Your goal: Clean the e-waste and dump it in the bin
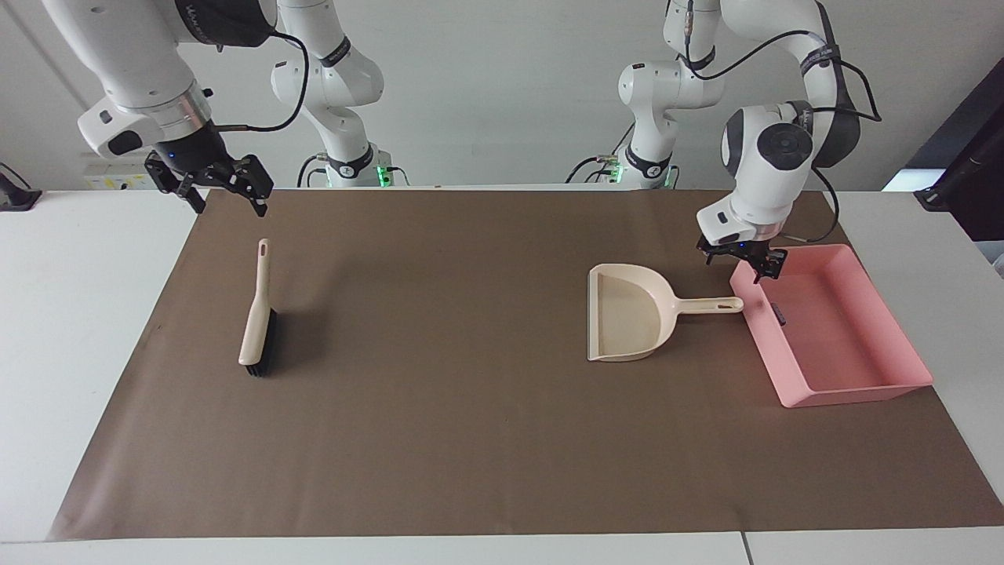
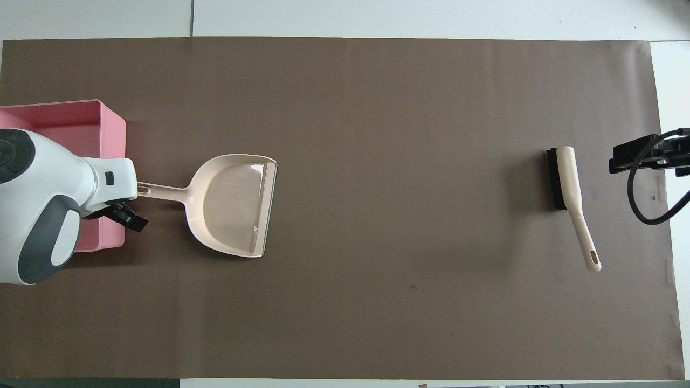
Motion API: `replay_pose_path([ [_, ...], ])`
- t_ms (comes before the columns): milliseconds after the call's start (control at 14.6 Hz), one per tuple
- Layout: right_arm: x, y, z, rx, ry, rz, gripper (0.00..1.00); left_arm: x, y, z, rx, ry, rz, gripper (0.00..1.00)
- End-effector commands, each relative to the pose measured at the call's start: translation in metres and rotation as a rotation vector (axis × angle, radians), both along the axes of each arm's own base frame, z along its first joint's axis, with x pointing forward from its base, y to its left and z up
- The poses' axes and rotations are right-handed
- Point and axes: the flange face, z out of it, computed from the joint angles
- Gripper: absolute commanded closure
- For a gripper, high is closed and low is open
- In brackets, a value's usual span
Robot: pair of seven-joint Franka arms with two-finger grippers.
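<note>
The pink bin (image 1: 855,391) stands at the left arm's end of the table, and it also shows in the overhead view (image 2: 64,114). A small dark piece (image 1: 778,314) lies in it by the wall beside the dustpan. The white piece is not in view. The beige dustpan (image 1: 627,322) lies flat and empty on the mat, its handle pointing at the bin. My left gripper (image 1: 743,264) is open and empty, raised over the bin's corner by the handle's end. My right gripper (image 1: 225,191) is open and empty, up over the mat's edge near the brush.
A beige brush (image 1: 257,322) with black bristles lies on the brown mat (image 1: 439,439) toward the right arm's end; it also shows in the overhead view (image 2: 570,186). The dustpan (image 2: 232,205) lies beside the bin.
</note>
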Motion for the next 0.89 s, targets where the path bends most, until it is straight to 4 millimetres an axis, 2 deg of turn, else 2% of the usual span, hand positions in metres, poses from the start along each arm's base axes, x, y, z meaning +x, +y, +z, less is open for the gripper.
replay_pose_path([
  [0, -0.006, -0.002, -0.001, -0.007, -0.008, 0.020, 0.00, 0.012, -0.001, 0.036, -0.048, -0.072, 0.225, 0.02],
  [206, -0.006, -0.002, -0.001, -0.007, -0.008, 0.020, 0.00, 0.025, 0.014, 0.096, -0.130, -0.083, 0.361, 0.02],
  [481, -0.006, -0.001, -0.001, -0.005, -0.006, 0.020, 0.00, 0.036, 0.019, 0.176, -0.158, -0.061, 0.383, 0.02],
  [618, -0.006, -0.001, 0.000, -0.005, -0.008, 0.020, 0.00, 0.040, 0.021, 0.205, -0.156, -0.046, 0.387, 0.02],
  [824, -0.005, -0.002, -0.001, -0.005, -0.008, 0.019, 0.00, 0.034, 0.022, 0.218, -0.148, -0.024, 0.394, 0.02],
])
